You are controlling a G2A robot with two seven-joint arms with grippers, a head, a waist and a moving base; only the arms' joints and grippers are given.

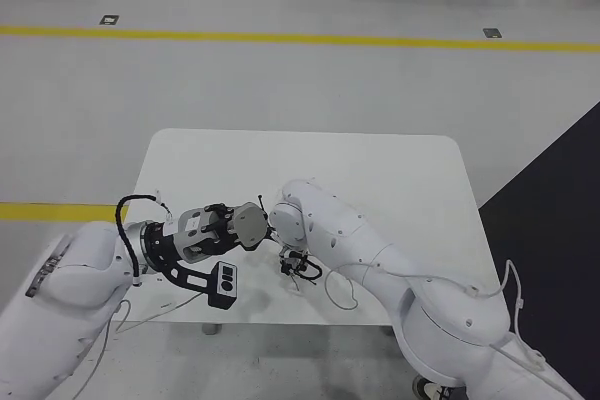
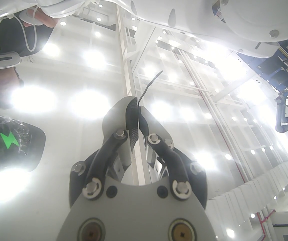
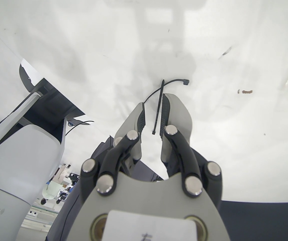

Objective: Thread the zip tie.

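My left gripper (image 2: 137, 106) clamps the zip tie (image 2: 147, 88), leaving its tail jutting beyond my fingertips (image 2: 130, 107), free to thread, while my right gripper (image 3: 154, 101) stands parted around another tie (image 3: 159, 106).

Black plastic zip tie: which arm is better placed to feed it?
Probably left: the left end effector is shut on the black plastic zip tie, tip free; the right end effector is open.

Both white jointed arms (image 1: 85, 265) (image 1: 350, 235) are bending inward, wrists nearly meeting.
Left grey two-finger gripper (image 2: 136, 104) is pinching a thin black zip tie (image 2: 147, 88); right grey two-finger gripper (image 3: 154, 101) is pointing downward, fingers slightly apart.
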